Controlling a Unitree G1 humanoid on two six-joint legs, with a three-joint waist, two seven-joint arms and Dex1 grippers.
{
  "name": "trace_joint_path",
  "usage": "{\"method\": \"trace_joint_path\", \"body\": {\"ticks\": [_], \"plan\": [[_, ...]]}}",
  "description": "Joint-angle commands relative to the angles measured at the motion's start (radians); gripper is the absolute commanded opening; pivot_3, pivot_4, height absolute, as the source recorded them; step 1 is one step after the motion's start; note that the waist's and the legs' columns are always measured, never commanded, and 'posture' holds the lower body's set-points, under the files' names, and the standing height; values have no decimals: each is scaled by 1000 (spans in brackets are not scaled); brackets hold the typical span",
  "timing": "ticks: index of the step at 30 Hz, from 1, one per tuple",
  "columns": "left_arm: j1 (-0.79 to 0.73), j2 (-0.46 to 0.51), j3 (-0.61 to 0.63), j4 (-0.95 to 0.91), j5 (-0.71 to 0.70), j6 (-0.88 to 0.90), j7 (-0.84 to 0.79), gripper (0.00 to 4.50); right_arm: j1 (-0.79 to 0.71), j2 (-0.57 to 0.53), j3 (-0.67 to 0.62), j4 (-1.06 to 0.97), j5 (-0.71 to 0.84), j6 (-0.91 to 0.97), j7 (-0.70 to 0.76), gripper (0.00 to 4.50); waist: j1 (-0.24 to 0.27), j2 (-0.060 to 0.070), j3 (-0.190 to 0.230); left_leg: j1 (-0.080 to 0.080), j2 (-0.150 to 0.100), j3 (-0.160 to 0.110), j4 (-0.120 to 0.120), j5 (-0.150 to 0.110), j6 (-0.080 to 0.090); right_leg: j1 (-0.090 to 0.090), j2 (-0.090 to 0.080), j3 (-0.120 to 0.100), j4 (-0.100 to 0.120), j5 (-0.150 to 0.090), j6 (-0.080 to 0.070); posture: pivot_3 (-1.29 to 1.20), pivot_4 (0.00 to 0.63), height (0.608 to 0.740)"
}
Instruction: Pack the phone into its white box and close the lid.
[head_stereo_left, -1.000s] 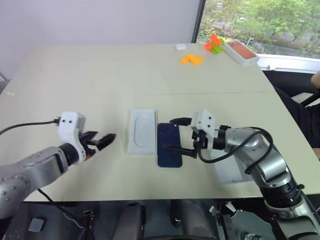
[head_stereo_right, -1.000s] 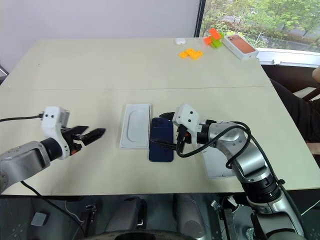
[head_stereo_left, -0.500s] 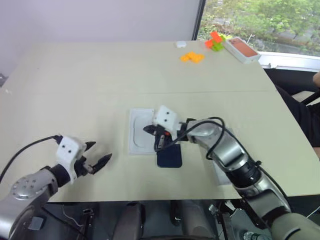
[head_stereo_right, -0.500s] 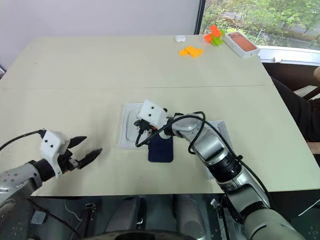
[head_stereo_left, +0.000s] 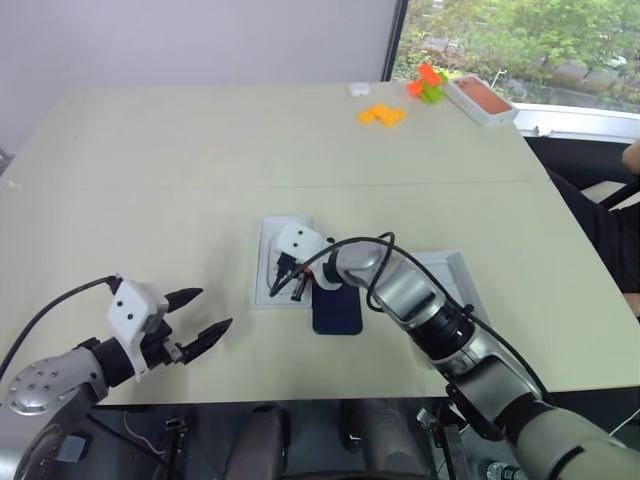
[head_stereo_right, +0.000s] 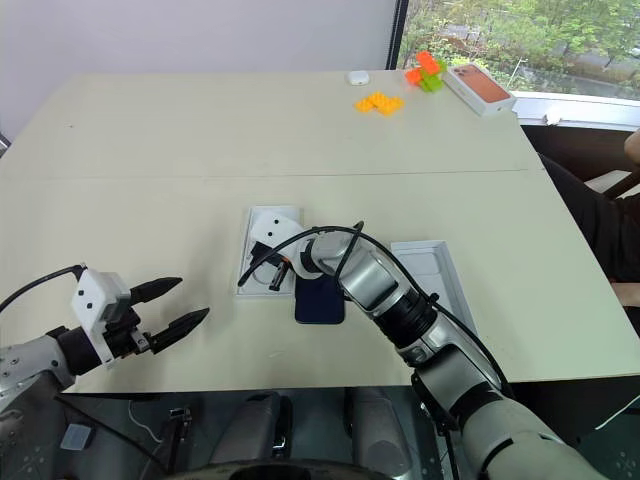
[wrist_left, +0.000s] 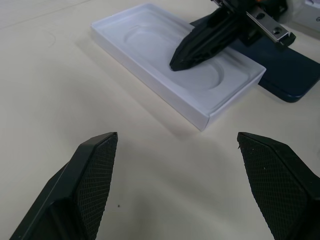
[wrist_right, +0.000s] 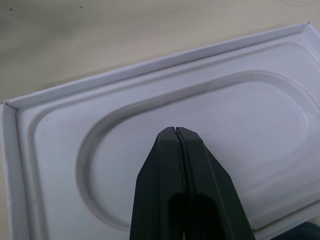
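Near the middle of the head views, the right tool (head_stereo_left: 285, 287) is hanging over the flat white insert (head_stereo_left: 280, 240) with its two black fingers pinched fully together and gripping nothing. The insert is sitting in what looks like the white box (wrist_left: 150, 82). The phone (head_stereo_left: 337, 310) is lying flat on the table (head_stereo_left: 200, 150), touching or nearly touching the box's right edge, partly under the right arm. Further right, a second shallow white tray, probably the lid (head_stereo_right: 432, 262), is resting open side up. At lower left, the left tool (head_stereo_left: 210, 309) is hovering well apart from everything, fingers spread wide and empty.

Packing is not yet getting anywhere: the phone is lying outside and the lid is off. The step in hand seems to be dealing with the insert or steadying the box. Next, I judge, the right tool is going to need its fingers apart, since shut as they are they can only push or press.

The head views are giving the overall layout. The left wrist view is adding the box's wall height and the closed tip poised just above the oval recess. The right wrist view is showing the finger seam tight shut over that recess, though whether the tip is touching is not clear.
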Motion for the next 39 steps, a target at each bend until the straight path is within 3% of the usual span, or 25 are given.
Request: {"method": "trace_joint_path", "body": {"ticks": [1,10,23,27,34,39], "plan": [[1,-11,29,-33,17,-7,-13,4066,2,0,20,-25,-4,46,18,14,1,0,0,0,0,0,0,0,0,0,0,0,0,0,0,0,150,740],[-35,-54,15,-27,22,2,-10,4066,22,-10,-80,-157,39,-91,34,14,0,0,0,-1,0,0,1,0,0,0,1,0,1,0,1,0,150,740],[-2,-68,14,-112,-82,144,-14,4066,244,-357,-315,-473,209,-181,240,14,1,0,0,1,0,-1,2,0,0,3,2,0,0,0,0,0,150,740],[15,-50,-36,-132,-71,180,-25,4066,302,-426,-317,-515,235,-186,283,14,2,0,0,3,2,-1,2,0,0,4,6,0,0,0,0,0,150,740],[-24,-69,-131,-175,-62,233,21,4066,331,-443,-290,-465,169,-226,242,14,4,0,0,8,2,-1,3,0,0,9,8,0,0,-2,-3,0,150,740],[-6,-70,-121,-155,-34,222,16,4066,326,-431,-271,-483,172,-234,249,14,2,0,0,14,2,0,3,0,0,14,8,1,0,-3,-3,0,150,740]]}}
